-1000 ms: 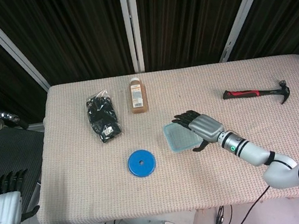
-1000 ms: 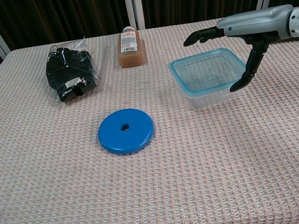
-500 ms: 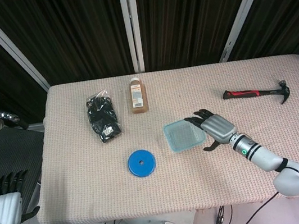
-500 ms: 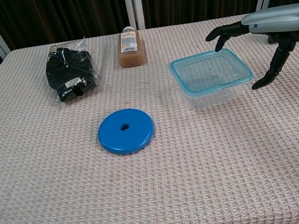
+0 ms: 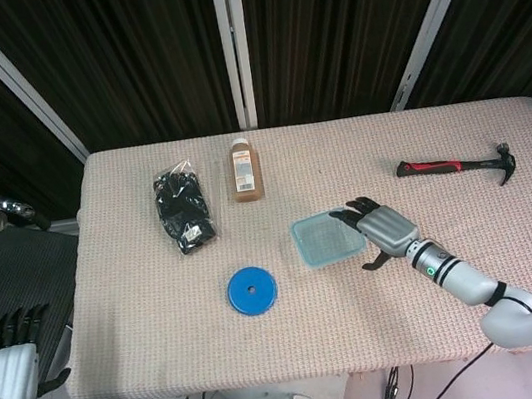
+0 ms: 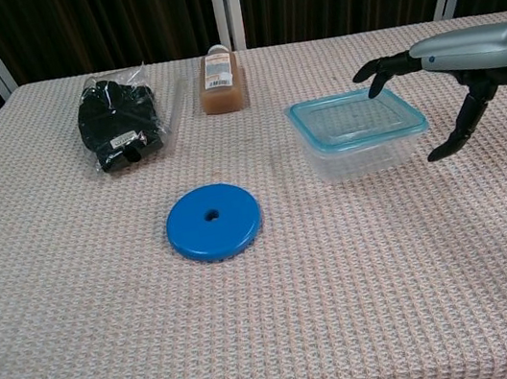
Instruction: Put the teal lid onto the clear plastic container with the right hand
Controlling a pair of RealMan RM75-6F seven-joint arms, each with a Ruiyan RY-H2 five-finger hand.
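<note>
Right robot hand released, fingers spread, fingertips at teal lid edge on container.

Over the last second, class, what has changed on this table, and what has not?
The right hand drew back to the robot's right, from over the lid to its right edge, holding nothing. The lid stays on the container. Left hand, disc, bottle, bag and hammer stayed put.
</note>
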